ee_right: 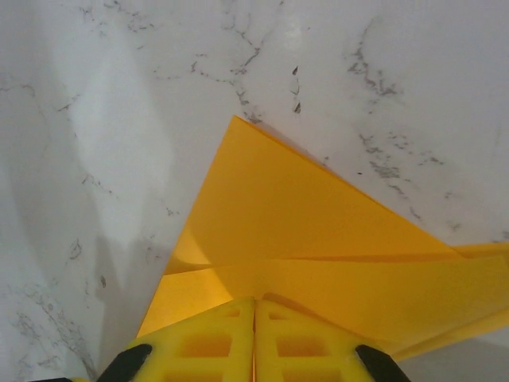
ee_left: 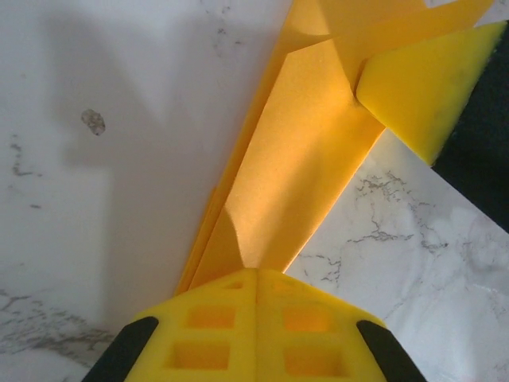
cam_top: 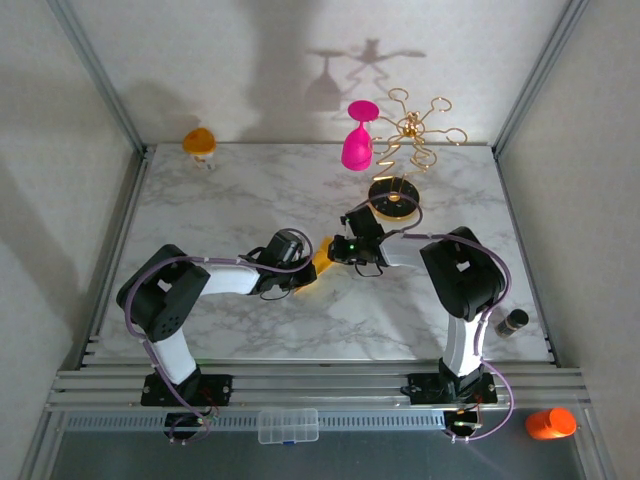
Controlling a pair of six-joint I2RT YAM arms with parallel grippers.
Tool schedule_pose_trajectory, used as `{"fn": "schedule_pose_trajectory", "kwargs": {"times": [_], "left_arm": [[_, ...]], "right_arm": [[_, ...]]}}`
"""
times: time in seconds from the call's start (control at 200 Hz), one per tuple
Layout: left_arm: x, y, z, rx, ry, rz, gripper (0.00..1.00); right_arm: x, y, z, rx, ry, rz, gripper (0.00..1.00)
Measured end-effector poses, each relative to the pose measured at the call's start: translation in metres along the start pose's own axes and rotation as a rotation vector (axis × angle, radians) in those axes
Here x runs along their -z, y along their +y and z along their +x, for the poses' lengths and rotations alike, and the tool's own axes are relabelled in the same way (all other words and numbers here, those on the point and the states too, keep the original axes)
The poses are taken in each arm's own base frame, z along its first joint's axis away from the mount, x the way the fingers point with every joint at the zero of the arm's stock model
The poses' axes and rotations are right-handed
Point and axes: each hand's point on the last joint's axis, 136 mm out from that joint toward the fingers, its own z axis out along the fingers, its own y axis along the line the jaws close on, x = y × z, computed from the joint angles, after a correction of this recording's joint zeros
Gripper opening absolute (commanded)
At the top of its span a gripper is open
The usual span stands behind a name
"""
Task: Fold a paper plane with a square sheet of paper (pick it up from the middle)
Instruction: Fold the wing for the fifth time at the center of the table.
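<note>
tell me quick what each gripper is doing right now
left gripper: closed, pinching the yellow-orange folded paper plane
right gripper: closed, pinching the same paper plane

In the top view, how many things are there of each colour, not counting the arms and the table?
Orange or yellow-orange: 3 (folded paper, orange-topped cup, orange item)
Pink: 1 (goblet)
Gold: 1 (rack)
Dark: 1 (small cylinder)
Clear: 1 (plastic box)
Total: 7
</note>
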Motion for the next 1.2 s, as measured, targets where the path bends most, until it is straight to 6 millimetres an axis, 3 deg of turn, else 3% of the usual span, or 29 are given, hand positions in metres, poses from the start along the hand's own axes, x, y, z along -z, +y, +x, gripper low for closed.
{"fn": "schedule_pose_trajectory", "kwargs": {"times": [0.325, 0.761, 1.086, 1.202], "left_arm": [[0.001, 0.004, -0.006, -0.007, -0.013, -0.006, 0.00], [0.001, 0.005, -0.007, -0.013, -0.016, -0.005, 0.00], [0.000, 0.004, -0.007, -0.012, -0.015, -0.005, 0.00], [0.000, 0.004, -0.007, -0.011, -0.012, -0.007, 0.00]], "right_arm": [[-0.001, -0.003, -0.007, -0.015, -0.060, -0.020, 0.09], [0.014, -0.037, -0.032, -0.090, -0.177, 0.025, 0.10], [0.042, -0.068, -0.040, -0.140, -0.287, 0.141, 0.11], [0.060, -0.053, -0.042, -0.123, -0.324, 0.085, 0.12]]}}
